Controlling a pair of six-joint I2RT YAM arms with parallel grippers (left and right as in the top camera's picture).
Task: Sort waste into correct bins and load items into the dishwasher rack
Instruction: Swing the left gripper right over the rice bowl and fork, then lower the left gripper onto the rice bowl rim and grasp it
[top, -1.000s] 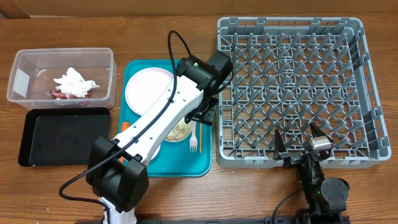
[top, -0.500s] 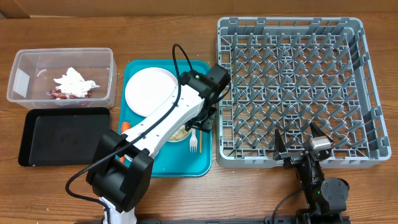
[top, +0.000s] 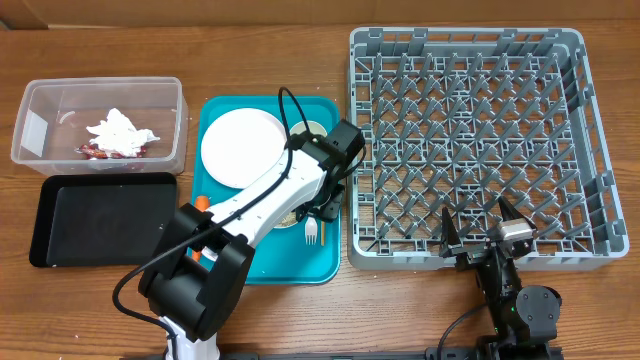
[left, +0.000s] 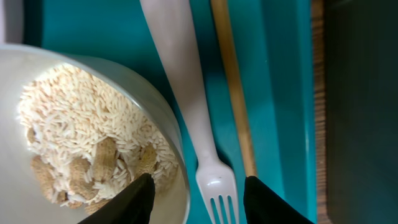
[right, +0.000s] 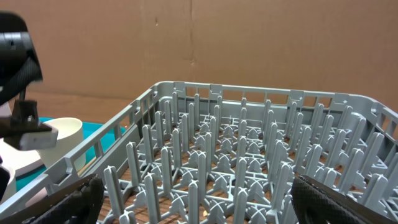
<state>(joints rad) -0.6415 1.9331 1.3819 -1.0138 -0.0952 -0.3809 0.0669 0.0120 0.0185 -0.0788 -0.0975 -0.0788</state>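
Note:
My left gripper (top: 325, 205) (left: 199, 202) hangs low over the teal tray (top: 280, 262), open. One finger is above the rice and beige scraps (left: 81, 143) in the small white bowl (left: 168, 124). The other finger is beyond the wooden chopstick (left: 233, 93). The white fork (left: 193, 112) (top: 312, 233) lies between the jaws, untouched. The large white plate (top: 240, 148) and a white cup (top: 314, 130) (right: 59, 134) sit further back on the tray, and a carrot (top: 202, 203) lies at its left edge. My right gripper (top: 482, 232) (right: 199, 196) is open at the front edge of the grey dishwasher rack (top: 480, 120) (right: 249, 155), holding nothing.
The clear tub (top: 45, 100) at far left holds a crumpled napkin (top: 120, 133) and the red wrapper (top: 95, 151). The black tray (top: 105, 218) lies in front of the tub. My left arm crosses the teal tray and hides most of the bowl from above.
My left arm has come almost straight down over the teal tray, and its jaws have narrowed around the fork. The right arm has not moved.

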